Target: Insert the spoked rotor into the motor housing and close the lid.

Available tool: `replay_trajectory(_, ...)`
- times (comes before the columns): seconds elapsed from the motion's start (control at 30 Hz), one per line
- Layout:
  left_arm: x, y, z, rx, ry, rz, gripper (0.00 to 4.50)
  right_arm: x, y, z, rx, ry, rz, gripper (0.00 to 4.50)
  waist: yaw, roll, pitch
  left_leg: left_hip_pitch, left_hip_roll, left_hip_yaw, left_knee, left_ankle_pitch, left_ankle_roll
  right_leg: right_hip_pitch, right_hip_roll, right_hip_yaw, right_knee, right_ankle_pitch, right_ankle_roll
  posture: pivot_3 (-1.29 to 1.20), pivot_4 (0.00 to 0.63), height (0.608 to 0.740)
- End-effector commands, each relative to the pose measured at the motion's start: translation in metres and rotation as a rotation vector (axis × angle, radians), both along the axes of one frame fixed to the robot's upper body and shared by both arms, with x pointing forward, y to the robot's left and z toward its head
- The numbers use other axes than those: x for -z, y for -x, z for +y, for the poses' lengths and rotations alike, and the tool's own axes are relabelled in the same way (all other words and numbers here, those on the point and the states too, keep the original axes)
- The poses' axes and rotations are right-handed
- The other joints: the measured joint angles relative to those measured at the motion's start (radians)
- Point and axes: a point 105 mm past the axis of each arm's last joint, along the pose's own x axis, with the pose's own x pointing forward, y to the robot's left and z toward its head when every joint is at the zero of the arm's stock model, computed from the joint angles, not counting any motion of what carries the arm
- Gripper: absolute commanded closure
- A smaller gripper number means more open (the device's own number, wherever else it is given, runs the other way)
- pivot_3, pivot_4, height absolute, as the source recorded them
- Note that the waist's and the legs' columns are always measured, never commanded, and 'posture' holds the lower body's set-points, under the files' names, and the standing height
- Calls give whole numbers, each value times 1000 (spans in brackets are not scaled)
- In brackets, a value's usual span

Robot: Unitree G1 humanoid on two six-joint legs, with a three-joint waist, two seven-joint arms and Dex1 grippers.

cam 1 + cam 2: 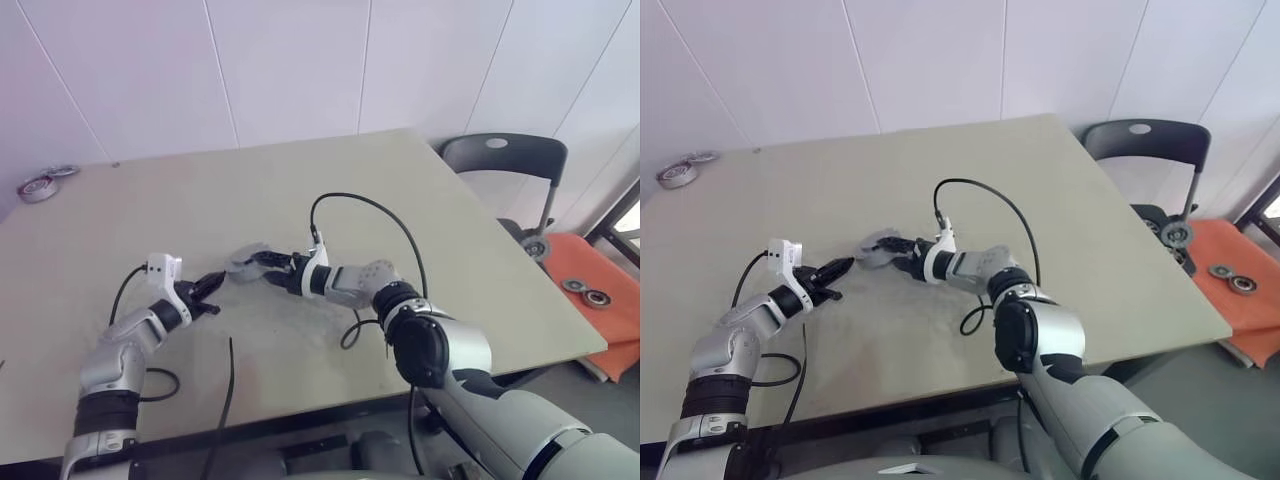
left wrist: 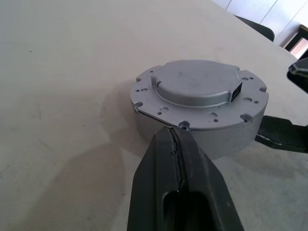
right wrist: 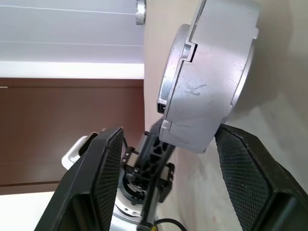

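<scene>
The housing [image 2: 199,108] lies flat on the table [image 1: 300,190], near its middle, with its grey lid [image 2: 195,86] on top (no windings or rotor can be seen). The table around it is bare, save for loose black cables [image 1: 225,400] near the front edge and round metal parts at the far left corner. A dark chair [image 1: 500,160] stands past the far right corner, and metal rings [image 1: 590,293] lie on an orange surface off to the right.

The left gripper [image 2: 175,144] has its fingers pressed together, empty, its tip right at the lid's rim on the left side of the housing; whether it touches I cannot tell. The right gripper [image 3: 166,183] is spread wide, one finger [image 3: 250,180] on each side of the housing; its pads look just clear of the wall, so it grasps nothing.

Both arms reach in low over the table, the left from the front left, the right from the right with its wrist bent towards the housing.
</scene>
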Motion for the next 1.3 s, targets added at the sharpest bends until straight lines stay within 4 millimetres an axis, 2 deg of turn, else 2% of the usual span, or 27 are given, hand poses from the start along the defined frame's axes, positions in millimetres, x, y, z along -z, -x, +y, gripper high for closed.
replay_trajectory(0.03, -13, -5, 2, -6, -11, -53, 4500, -26, -13, 2, 33, -50, -74, 1360, 0, 0, 0, 0, 0, 0, 0, 0, 0, 0, 0, 0, 0, 0, 0, 0, 0, 740)
replay_trajectory(0.27, -11, -4, 2, -14, -13, -50, 4500, -2, -15, -5, 86, 75, -42, 1360, 0, 0, 0, 0, 0, 0, 0, 0, 0, 0, 0, 0, 0, 0, 0, 0, 0, 740)
replay_trajectory(0.6, -10, -3, 3, -20, -12, -51, 4500, 15, -17, -12, 133, 170, -14, 1360, 0, 0, 0, 0, 0, 1, 0, 0, 0, 0, 0, 1, 0, 0, 0, 0, 0, 740)
replay_trajectory(0.7, -10, -3, 3, -21, -10, -51, 4500, 16, -16, -12, 128, 176, -13, 1360, 0, 0, 0, 0, 0, 1, 0, 0, 0, 0, 0, 1, 0, 0, 0, 0, 0, 740)
replay_trajectory(0.87, -9, -5, -1, -13, -1, -49, 4500, 4, -1, 8, -8, 100, -45, 1360, -2, 0, 0, 0, 0, 1, 1, 0, 0, 0, 0, 1, 0, 0, 0, 0, 0, 740)
replay_trajectory(1.13, -8, -7, -6, -5, 4, -50, 4500, 3, 2, 14, -29, 114, -62, 1360, 0, -1, 0, 0, 0, 1, 1, 0, 0, 0, 0, 1, 1, 1, 1, 0, 0, 740)
replay_trajectory(1.23, -9, -7, -1, -23, -11, -58, 4500, 6, -1, 11, -2, 132, -57, 1360, 0, -1, 0, 0, 0, 1, 1, 0, 0, 0, 0, 1, 1, 1, 1, 0, 0, 740)
replay_trajectory(1.3, -12, -15, 14, -99, -53, -82, 4500, 8, -4, 8, 20, 146, -53, 1360, 1, -1, 0, 0, 0, 1, 1, 0, 0, 0, 0, 1, 1, 1, 1, 0, 0, 740)
